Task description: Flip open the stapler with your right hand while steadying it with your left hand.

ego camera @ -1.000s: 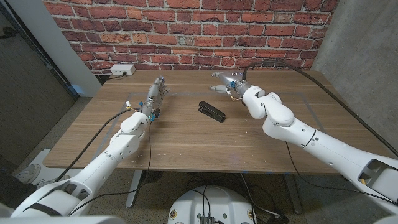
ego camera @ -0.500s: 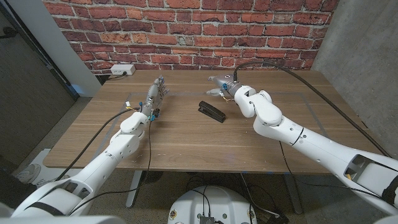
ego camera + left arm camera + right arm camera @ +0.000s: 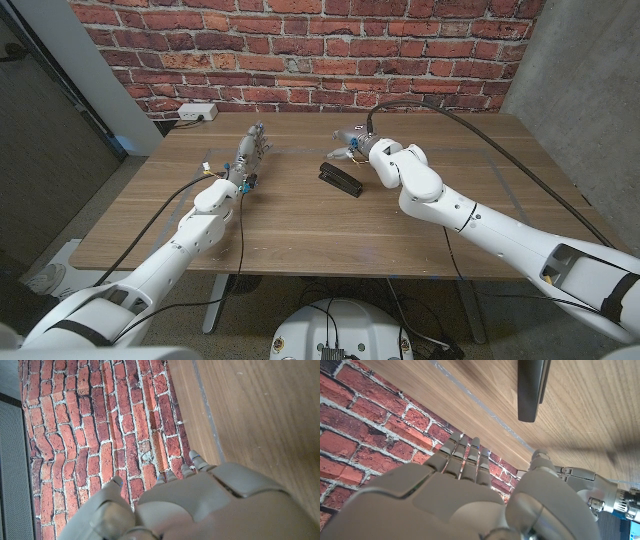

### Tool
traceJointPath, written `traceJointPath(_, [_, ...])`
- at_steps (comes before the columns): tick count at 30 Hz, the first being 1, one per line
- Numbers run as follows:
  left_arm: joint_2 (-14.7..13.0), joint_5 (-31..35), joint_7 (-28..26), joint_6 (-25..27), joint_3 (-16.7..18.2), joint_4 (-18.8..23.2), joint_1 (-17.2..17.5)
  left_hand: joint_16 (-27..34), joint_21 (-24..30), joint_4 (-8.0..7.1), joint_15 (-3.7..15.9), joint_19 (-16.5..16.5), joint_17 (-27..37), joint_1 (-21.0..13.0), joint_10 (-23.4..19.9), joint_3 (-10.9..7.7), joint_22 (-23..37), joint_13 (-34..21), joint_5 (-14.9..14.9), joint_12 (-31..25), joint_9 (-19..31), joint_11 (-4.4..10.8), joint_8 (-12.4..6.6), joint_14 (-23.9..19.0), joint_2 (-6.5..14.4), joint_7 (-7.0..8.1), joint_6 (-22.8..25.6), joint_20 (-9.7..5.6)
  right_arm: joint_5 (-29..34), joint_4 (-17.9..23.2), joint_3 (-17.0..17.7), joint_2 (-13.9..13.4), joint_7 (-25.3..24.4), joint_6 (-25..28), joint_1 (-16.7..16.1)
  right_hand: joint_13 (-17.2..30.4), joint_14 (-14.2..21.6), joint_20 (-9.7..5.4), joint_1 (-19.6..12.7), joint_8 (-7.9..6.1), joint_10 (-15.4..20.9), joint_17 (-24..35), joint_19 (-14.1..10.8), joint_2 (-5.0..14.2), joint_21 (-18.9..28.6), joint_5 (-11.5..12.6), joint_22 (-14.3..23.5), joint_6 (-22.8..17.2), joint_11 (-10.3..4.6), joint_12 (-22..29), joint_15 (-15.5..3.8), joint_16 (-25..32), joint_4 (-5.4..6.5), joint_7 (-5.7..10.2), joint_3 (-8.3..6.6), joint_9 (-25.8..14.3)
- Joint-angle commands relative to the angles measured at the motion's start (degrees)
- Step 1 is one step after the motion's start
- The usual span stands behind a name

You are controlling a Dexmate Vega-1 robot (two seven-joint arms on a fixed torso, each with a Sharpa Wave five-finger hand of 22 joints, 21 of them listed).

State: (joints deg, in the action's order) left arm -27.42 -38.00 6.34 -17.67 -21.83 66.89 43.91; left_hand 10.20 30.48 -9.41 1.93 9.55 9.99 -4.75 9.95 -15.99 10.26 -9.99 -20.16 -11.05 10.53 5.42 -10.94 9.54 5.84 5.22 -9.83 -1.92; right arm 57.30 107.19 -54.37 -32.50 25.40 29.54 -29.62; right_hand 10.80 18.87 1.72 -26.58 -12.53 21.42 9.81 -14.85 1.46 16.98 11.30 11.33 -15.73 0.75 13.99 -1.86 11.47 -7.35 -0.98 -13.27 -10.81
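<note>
Head view, left to right: left hand (image 3: 251,153) stands released, well left of the stapler (image 3: 340,178). Stapler lies closed at table (image 3: 300,230) centre. Right hand (image 3: 347,144) hovers just beyond it, fingers apart, holding nothing. Stapler is probably rigid, compact, hinged: pin the base, lift the top arm's free end.

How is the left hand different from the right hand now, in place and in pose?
The left hand is well away from the stapler, while the right hand is close behind it. The left hand's fingers point toward the brick wall; the right hand's fingers point sideways, toward the left hand. Both hold nothing and neither touches the stapler.
</note>
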Motion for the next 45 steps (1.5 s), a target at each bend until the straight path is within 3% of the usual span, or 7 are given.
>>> traceJointPath(1, [0.74, 0.02, 0.63, -0.27, -0.28, -2.26, -1.25, 0.41, -0.07, -0.17, 2.11, 5.25, 0.14, -0.09, 7.95, -0.37, 0.26, -0.28, 0.18, -0.07, 0.13, -0.08, -0.04, 5.02, 3.12, 0.26, -9.78, 0.05, 1.77, -2.59, -1.8, 1.6, 3.01, -1.73, 1.51, 0.17, 1.92, 0.15, -0.47, -0.45, 1.55, 0.32, -0.8, -0.69, 0.44, 0.79, 0.16, -1.28, 0.12, 0.68, -0.32, 0.56, -0.11, 0.0, 0.36, -0.25])
traceJointPath(16, [0.84, 0.13, 1.01, -0.2, -0.41, -2.79, -1.79, 0.39, -0.27, -0.19, 2.14, 5.22, 0.14, -0.02, 7.96, -0.4, 0.27, -0.28, 0.22, -0.07, 0.13, -0.02, -0.03, 5.08, 3.08, 0.2, -9.8, 0.09, 4.19, -5.13, -3.53, 2.89, 4.04, -1.75, 2.22, 0.53, 8.47, -0.39, -0.56, -0.63, 5.21, 0.98, -4.09, -0.13, 1.69, 1.59, 0.45, -3.73, -0.01, 1.83, -2.64, 2.05, 0.4, 0.28, 0.74, -0.32])
traceJointPath(45, [0.08, 0.26, -0.08, 0.29, -0.23, -0.28, -0.52, 0.41, -0.65, -0.2, 2.28, 5.01, 0.14, 0.11, 7.98, -0.48, 0.3, -0.28, 0.28, -0.08, 0.13, -0.07, -0.06, 5.0, 3.03, 0.07, -9.67, -0.01, 10.45, -8.43, -6.5, 4.48, 7.51, -1.61, 2.8, 0.67, 10.07, -0.42, -1.09, -0.85, 6.04, 1.29, -4.81, 0.59, 2.07, 2.02, 0.63, -5.74, -0.43, 1.88, -3.46, 1.9, 0.52, 1.12, 0.72, -0.31])
